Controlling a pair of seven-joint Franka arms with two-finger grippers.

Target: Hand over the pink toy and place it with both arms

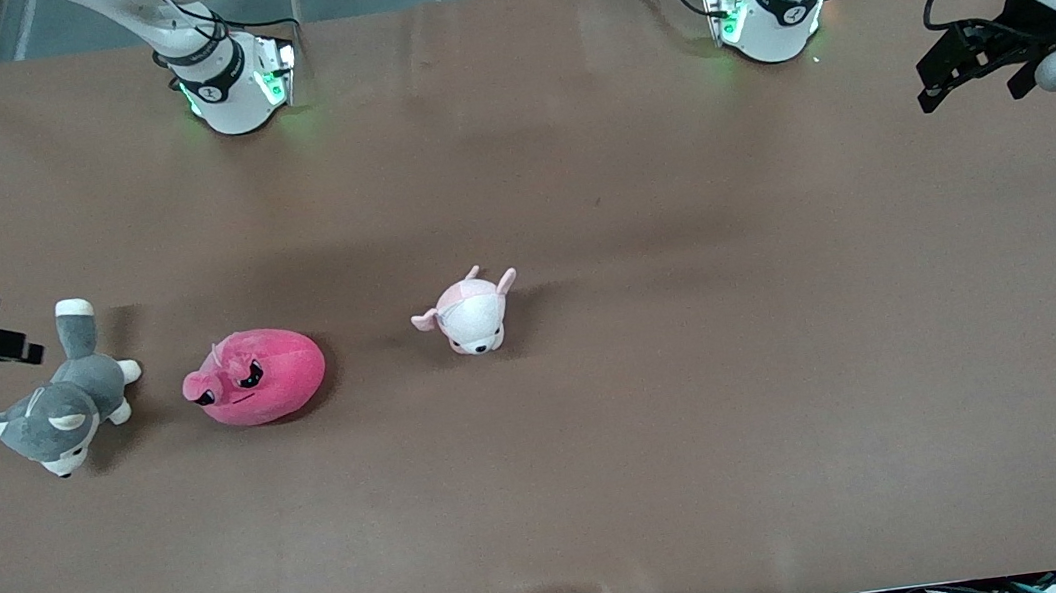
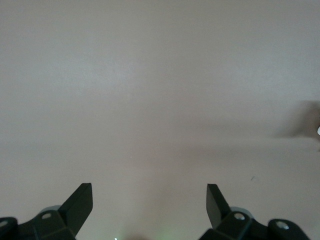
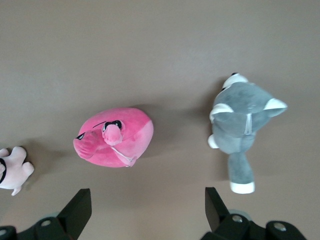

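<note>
My right claw (image 1: 31, 349) hangs high over the table's edge at the right arm's end, just beside the grey husky plush (image 1: 62, 399), and its fingers (image 3: 79, 210) stand wide apart with nothing between them. My left claw (image 1: 941, 90) is up at the other end of the table (image 1: 704, 416), well apart from every toy, and in its own wrist view the fingers (image 2: 82, 200) are spread wide over bare brown cloth.

The pink toy (image 1: 258, 375), the deep pink round plush, lies on the table, taking the husky as my mark, just beside it toward the left arm's end and about as near the front camera. A paler pink-and-white puppy (image 1: 473, 313) lies further along that same way, well apart from the husky; I cannot say for sure which of the two the task means, though the deep pink one sits right under my right wrist camera.

As for progress: neither claw holds anything, and no toy is up between the arms, so no handover is under way at this moment. The pink toy resting at the right arm's end would fit a pick-up yet to come, or equally a toy already set down there after passing between my arms; these views do not settle which.
</note>
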